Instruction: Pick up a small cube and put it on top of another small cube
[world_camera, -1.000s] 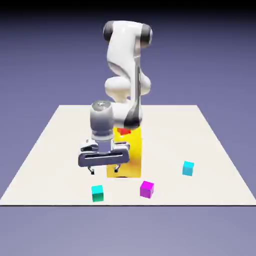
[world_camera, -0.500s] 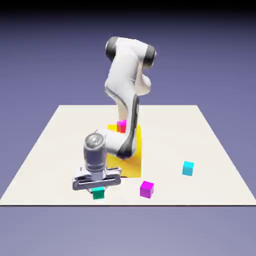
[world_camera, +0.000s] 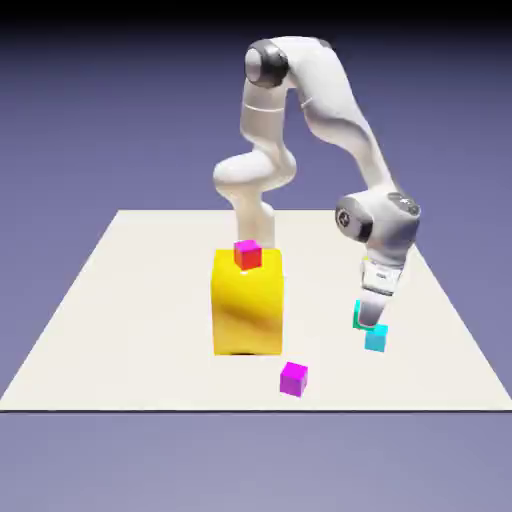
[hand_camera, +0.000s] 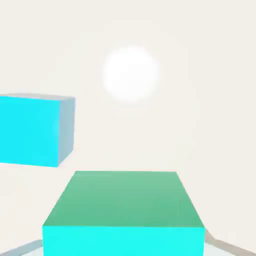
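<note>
- The claw (hand_camera: 123, 247) is squeezed on the green cube (hand_camera: 123, 200), with one finger on each side. Its fingers are only as far apart as the cube is wide.
- In the hand view, the green cube is big and sits at 6 o'clock, with a finger tip peeking out at 7 o'clock and another at 5 o'clock.
- In the exterior view, the claw is at 4 o'clock from the middle. It hides part of the green cube, which pokes out on the exterior view's left of it.
- The blue cube (world_camera: 376, 338) is near the green one. In the exterior view, the green cube is at 11 o'clock from it.
- In the hand view, the blue cube is at 9 o'clock, with a gap between it and the green cube. The green cube is not on top of it.
- I can't tell how high up the green cube is.
- The big yellow block (world_camera: 247, 310) is at 6 o'clock, just under the middle of the exterior view. A red and pink cube (world_camera: 248, 256) shows at its top.
- The purple cube (world_camera: 293, 380) is on the table (world_camera: 130, 320), between 5 and 6 o'clock.
</note>
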